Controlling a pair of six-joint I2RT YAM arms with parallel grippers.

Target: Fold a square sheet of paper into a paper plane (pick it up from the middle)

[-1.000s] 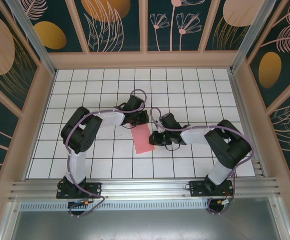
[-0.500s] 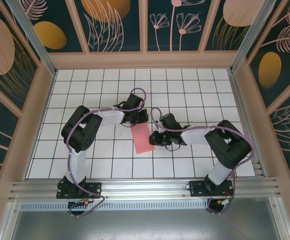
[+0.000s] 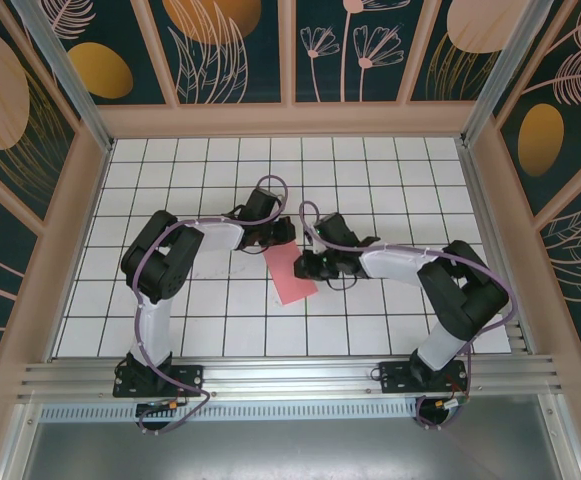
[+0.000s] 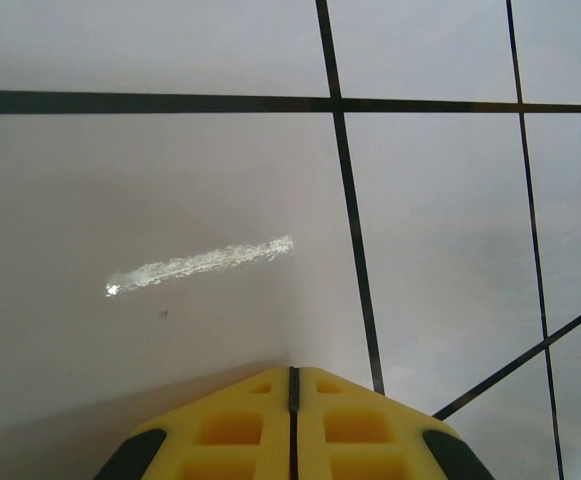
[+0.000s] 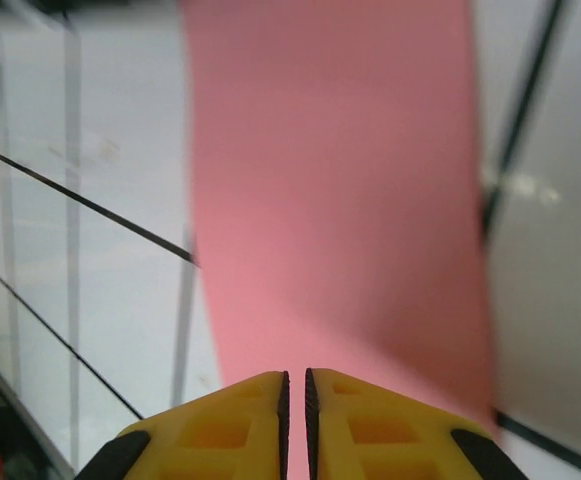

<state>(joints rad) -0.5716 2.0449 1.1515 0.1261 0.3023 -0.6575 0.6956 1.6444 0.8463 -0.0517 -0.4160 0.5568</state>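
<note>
Right hand (image 3: 303, 266) had swung inward and further from its base since a second back. The square sheet of paper (image 3: 290, 275) had twisted round with it, so it lay skewed to the grid instead of lined up. Left hand (image 4: 292, 372) had barely budged.

Up close, the right hand's fingers were pinched down to a thin slit with pink running straight out ahead of the tips. I wouldn't call that a grip on the sheet's edge, though the wrist view was blurry. Beyond that hand the sheet stretched off as a longish strip, narrower than square, so my guess was it had one fold in it already.

The left hand was closed tight on nothing, with bare counter (image 4: 150, 180) and a shiny scuff (image 4: 200, 265) in front of it. From above it sat just beside the sheet's end, off to the right hand's left. Couldn't tell if it was touching.

Handling-wise it's featherweight, floppy and flat on a slick counter, so it'd slide and spin at any nudge. It'd also crease easily, and a stray crease would wreck the fold lines. Grabbing the middle only works if it's bowed up first. Otherwise I'd pinch an edge and pin it with the other hand.
</note>
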